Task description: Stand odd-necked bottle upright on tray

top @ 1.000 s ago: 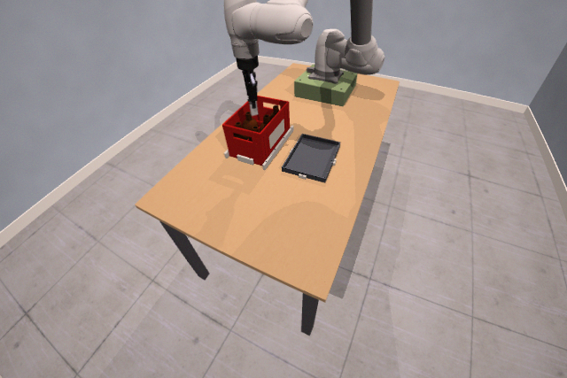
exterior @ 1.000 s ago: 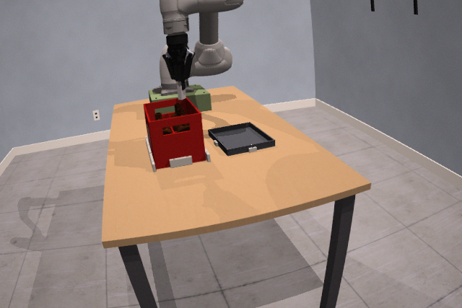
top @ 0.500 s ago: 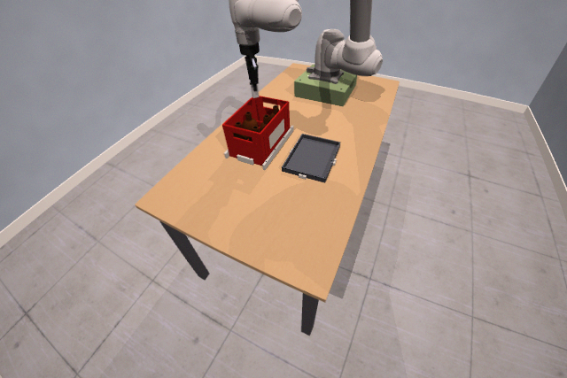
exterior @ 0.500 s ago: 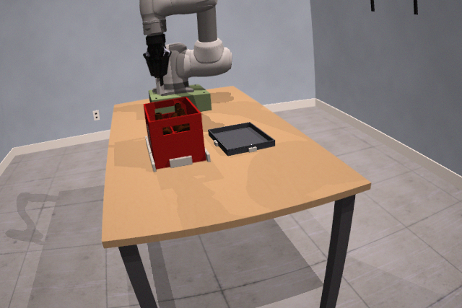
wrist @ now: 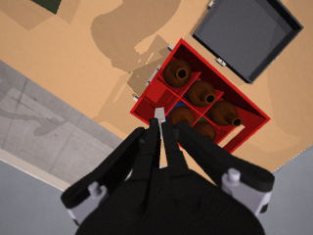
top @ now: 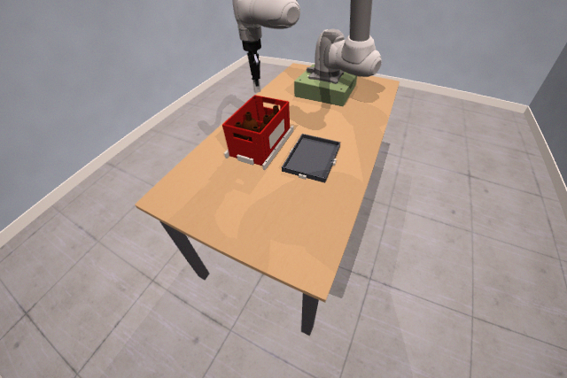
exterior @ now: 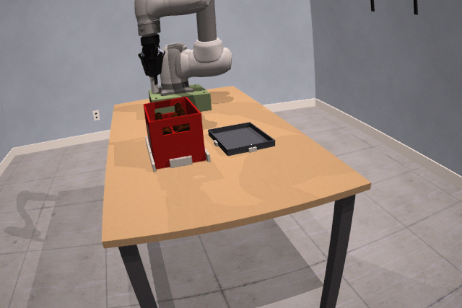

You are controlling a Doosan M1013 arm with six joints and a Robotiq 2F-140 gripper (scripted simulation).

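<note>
There's the crate [top: 249,147] [exterior: 177,148] [wrist: 198,56], bright red and divided, its five bottles [wrist: 177,73] brown and round-shouldered! My gripper [top: 257,86] [exterior: 154,86] [wrist: 160,115] is clenched on nothing.

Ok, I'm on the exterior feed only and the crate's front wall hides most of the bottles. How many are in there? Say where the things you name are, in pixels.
Observer: Five brown bottles [top: 248,121] [exterior: 178,106] [wrist: 170,77], per the wrist view: three in the row beside the tray [top: 284,170] [exterior: 228,151] [wrist: 198,33], two in the other.

Operator: Which compartment has no bottle?

Observer: The one away from the tray, at the end of the crate [top: 248,150] [exterior: 178,148] [wrist: 243,93] nearest the arm's green base [top: 315,92] [exterior: 201,102] [wrist: 47,4].

Operator: Anything on the crate's tray-facing side?

Observer: Yes, the top view shows a pale panel [top: 276,135] on it.
</note>
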